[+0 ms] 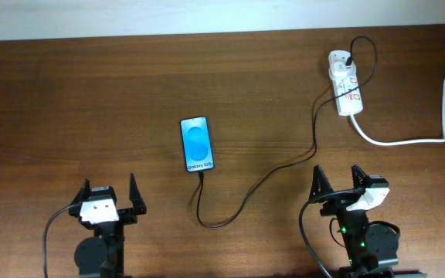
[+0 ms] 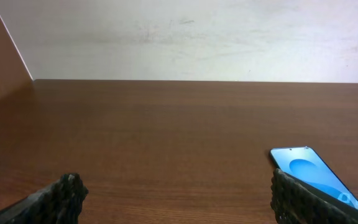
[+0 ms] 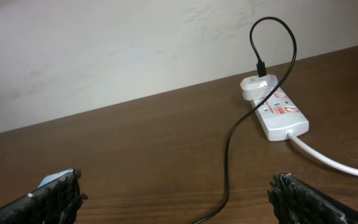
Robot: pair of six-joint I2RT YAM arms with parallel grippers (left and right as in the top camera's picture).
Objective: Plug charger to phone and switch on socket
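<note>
While both claws sit wide & empty at the bottom of the overhead frame, left gripper (image 1: 110, 189) and right gripper (image 1: 337, 179), the phone (image 1: 195, 144) lies mid-frame. The charger (image 3: 227, 165) tip meets its lower edge; can't tell if seated. Socket (image 1: 346, 91) is upper right. Risk: reaching for the switch could snag the cable loop, pulling the plug out or dragging the phone.

Even, soft lighting; sharp pictures, faint shadows, no glare.
</note>
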